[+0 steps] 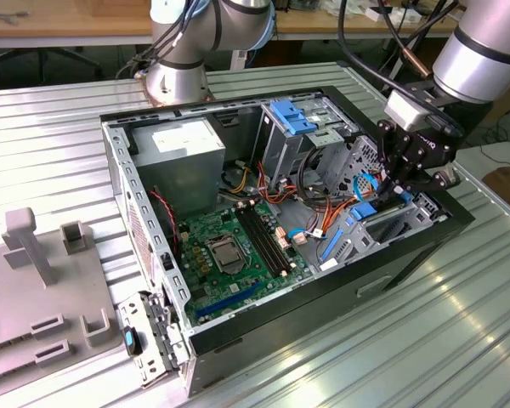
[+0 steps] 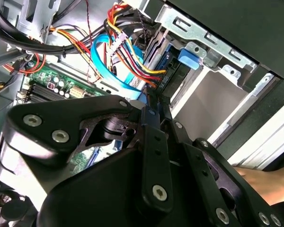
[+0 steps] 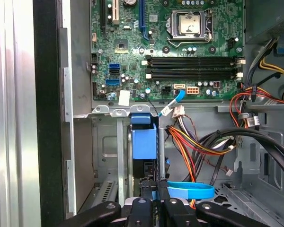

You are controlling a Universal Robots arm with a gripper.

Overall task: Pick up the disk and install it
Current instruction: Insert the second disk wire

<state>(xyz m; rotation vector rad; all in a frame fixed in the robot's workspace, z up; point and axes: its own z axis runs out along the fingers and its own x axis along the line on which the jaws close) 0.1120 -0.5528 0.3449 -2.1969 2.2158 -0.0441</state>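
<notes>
The gripper (image 1: 401, 189) sits low inside the open computer case (image 1: 119, 170), at the drive bay (image 1: 382, 231) on the exterior view's right. Its fingers (image 3: 149, 198) are narrowed onto the disk (image 3: 144, 142), gripping it near the middle. The disk stands on edge in the bay, blue carrier showing. Its long axis runs toward the motherboard (image 3: 180, 52).
</notes>
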